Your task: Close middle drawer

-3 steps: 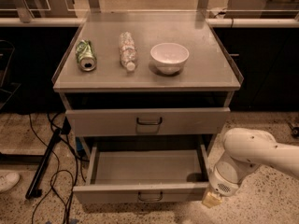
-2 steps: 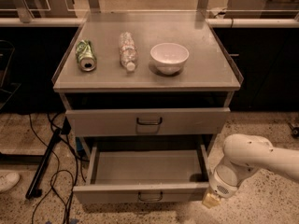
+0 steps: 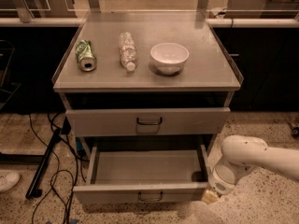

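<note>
Middle drawer (image 3: 140, 192): lowest drawer in view, pulled far out toward camera, tray interior open to view, no contents seen. Flat grey front w/ small loop handle (image 3: 150, 197) at ctr. Front edge well fwd of upper drawer.

Gripper (image 3: 210, 196): low, just beside R front corner of middle drawer, at front-panel level; contact w/ panel not confirmable. Released or clenched: cannot tell. Nothing seen grasped. White arm (image 3: 252, 155): enters from R edge, bends down to the gripper, outside the drawer's R wall.

Upper drawer (image 3: 107, 121): directly above, slightly fwd of cabinet frame, dark gap over it; loop handle (image 3: 149, 121) at ctr.

Cabinet top (image 3: 205, 73): flat grey surface w/ raised side rims. L to R on it: green can (image 3: 86, 55) on its side, opening toward camera; clear plastic bottle (image 3: 126, 51) on its side, cap toward camera; white bowl (image 3: 169, 57) upright. All three apart from each other.

Speckled floor (image 3: 261, 204): black cables (image 3: 56, 171) and a dark bar (image 3: 44, 164) L of cabinet; white shoe (image 3: 8, 181) at L edge.
</note>
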Available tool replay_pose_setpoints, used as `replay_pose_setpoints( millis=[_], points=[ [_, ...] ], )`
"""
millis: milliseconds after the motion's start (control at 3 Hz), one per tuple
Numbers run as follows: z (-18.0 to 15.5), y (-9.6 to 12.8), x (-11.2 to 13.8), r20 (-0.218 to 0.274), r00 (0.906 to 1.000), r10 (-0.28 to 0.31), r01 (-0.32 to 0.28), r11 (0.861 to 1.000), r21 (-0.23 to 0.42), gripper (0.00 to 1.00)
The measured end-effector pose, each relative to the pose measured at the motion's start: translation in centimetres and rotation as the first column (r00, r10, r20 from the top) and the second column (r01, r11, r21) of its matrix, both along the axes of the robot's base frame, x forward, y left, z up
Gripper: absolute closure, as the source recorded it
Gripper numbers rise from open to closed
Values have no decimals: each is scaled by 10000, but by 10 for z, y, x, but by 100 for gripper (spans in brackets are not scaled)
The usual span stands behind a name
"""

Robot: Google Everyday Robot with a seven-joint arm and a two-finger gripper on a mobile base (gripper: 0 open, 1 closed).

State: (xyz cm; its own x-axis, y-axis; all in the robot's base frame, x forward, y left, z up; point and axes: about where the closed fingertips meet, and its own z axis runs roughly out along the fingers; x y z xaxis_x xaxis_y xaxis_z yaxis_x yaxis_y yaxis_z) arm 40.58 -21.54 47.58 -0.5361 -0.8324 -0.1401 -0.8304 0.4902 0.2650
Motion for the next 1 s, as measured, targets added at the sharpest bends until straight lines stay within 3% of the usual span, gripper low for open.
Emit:
replay_pose_setpoints(
  millis=[333, 667, 1000],
  points=[
    [-10, -1, -5, -138, 9999, -31, 35, 9997, 254, 100],
    [-41, 0, -9, -422, 9991, -62, 68, 9999, 137, 100],
    [-59, 9, 6, -288, 9996, 48, -47, 10000, 49, 100]
  ],
)
